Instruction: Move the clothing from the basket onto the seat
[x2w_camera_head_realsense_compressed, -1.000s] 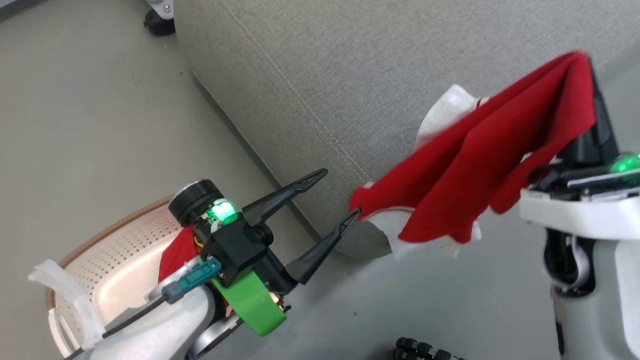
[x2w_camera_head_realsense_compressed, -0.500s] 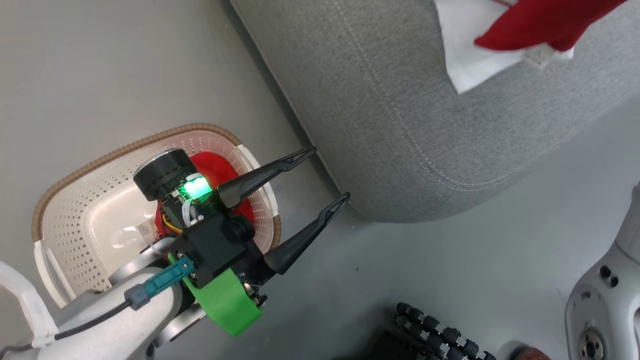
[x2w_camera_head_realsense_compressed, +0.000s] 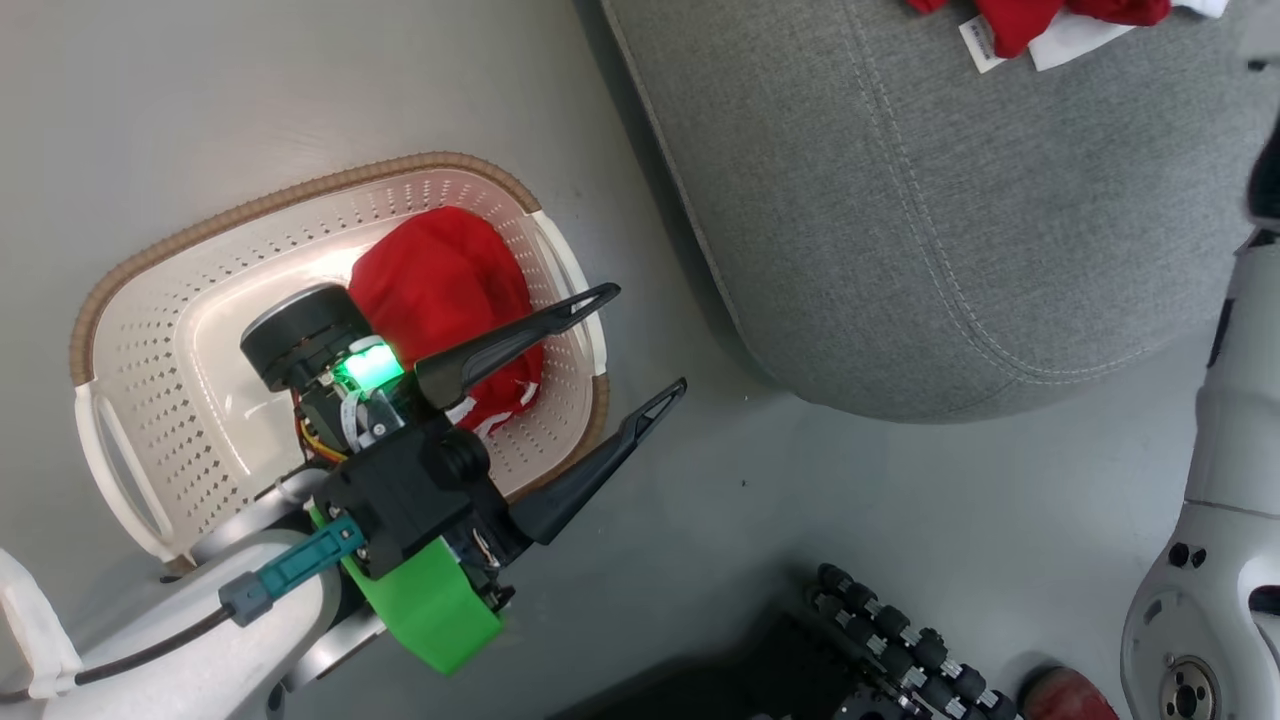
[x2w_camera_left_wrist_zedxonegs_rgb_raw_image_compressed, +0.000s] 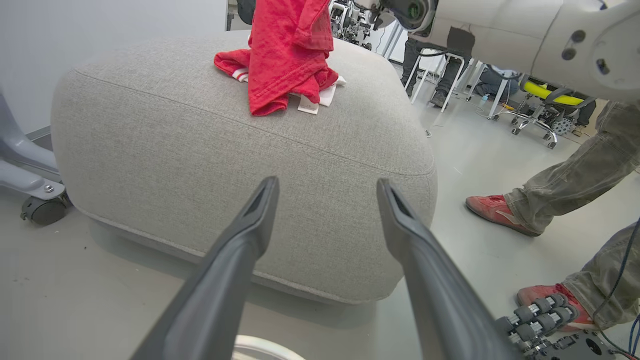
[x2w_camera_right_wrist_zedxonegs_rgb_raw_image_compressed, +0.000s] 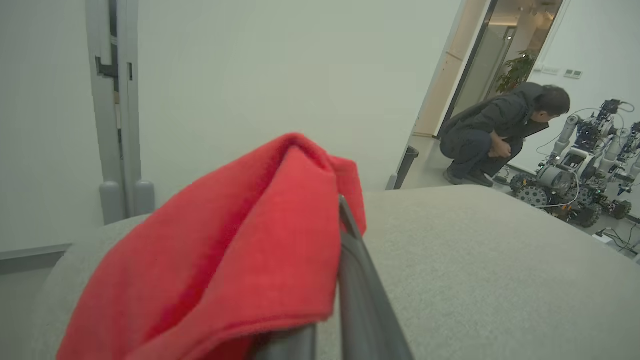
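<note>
While the right gripper (x2w_camera_right_wrist_zedxonegs_rgb_raw_image_compressed: 344, 215) is clamped shut on a red garment (x2w_camera_right_wrist_zedxonegs_rgb_raw_image_compressed: 235, 250) held up over the seat (x2w_camera_right_wrist_zedxonegs_rgb_raw_image_compressed: 500, 260), we judge the step in hand to be the release. To do it well we would lower the wrist until more cloth lies down, part the jaws fully, then lift straight away, since the fabric drapes over the dark finger (x2w_camera_right_wrist_zedxonegs_rgb_raw_image_compressed: 360, 280) and could snag and drag back off; it sits well in from the cushion's rounded edge, so a slide to the floor (x2w_camera_head_realsense_compressed: 200, 120) looks unlikely to us. The left gripper (x2w_camera_head_realsense_compressed: 646, 337) hangs wide open and empty over the seat-side rim of the basket (x2w_camera_head_realsense_compressed: 150, 370); the basket stands on the floor just beside the seat, and a second red garment (x2w_camera_head_realsense_compressed: 440, 290) lies bunched in it, so we reckon one piece is left to fetch. The left wrist view tells us what the right wrist view cannot: the lower folds, a white stripe (x2w_camera_left_wrist_zedxonegs_rgb_raw_image_compressed: 327, 95) and a label (x2w_camera_left_wrist_zedxonegs_rgb_raw_image_compressed: 307, 105) already rest on the seat top while the upper part is drawn upward; it also shows a person's legs (x2w_camera_left_wrist_zedxonegs_rgb_raw_image_compressed: 570, 185) and red shoes (x2w_camera_left_wrist_zedxonegs_rgb_raw_image_compressed: 492, 207) near the seat. The right wrist view gives the grip itself at close range, with a crouching person (x2w_camera_right_wrist_zedxonegs_rgb_raw_image_compressed: 492, 135) far behind; the head view looks down into the basket and catches the garment's hem at its top edge.
</note>
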